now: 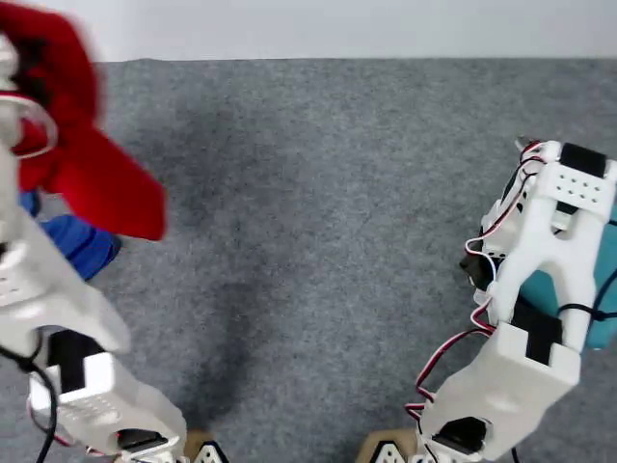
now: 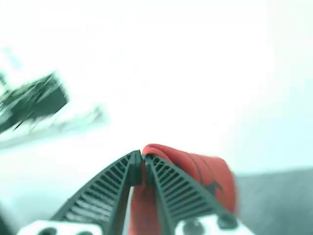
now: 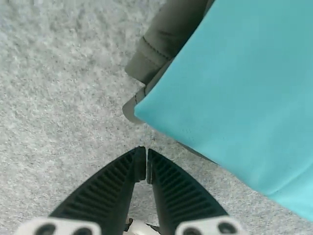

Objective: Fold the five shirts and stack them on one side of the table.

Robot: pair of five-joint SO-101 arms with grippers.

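High view, left edge of frame: the left arm [image 1: 53, 309] rises along the edge, with the red shirt [image 1: 96, 183] bunched and hanging in the upper left corner, lifted off the desk [image 1: 308, 193]. Its lower point hangs over a blue shirt [image 1: 82, 243] that lies on the desk at the left edge, partly hidden by the arm.

Left wrist view: the left claw [image 2: 143, 159] is closed, with red shirt fabric [image 2: 205, 171] pinched between its jaws and bulging out to one side.

Centre of frame: grey carpet-like desk covering.

Right of frame: the right arm [image 1: 559, 222] stands over a teal shirt [image 1: 536, 287] lying at the right edge of the desk.

Right wrist view: the right claw [image 3: 146, 156] is closed, its tips together and gripping nothing. It sits above bare desk, just beside the corner of the teal shirt [image 3: 234, 88]. An olive-grey shirt [image 3: 166, 34] lies beneath the teal one, its edge protruding past the teal corner.
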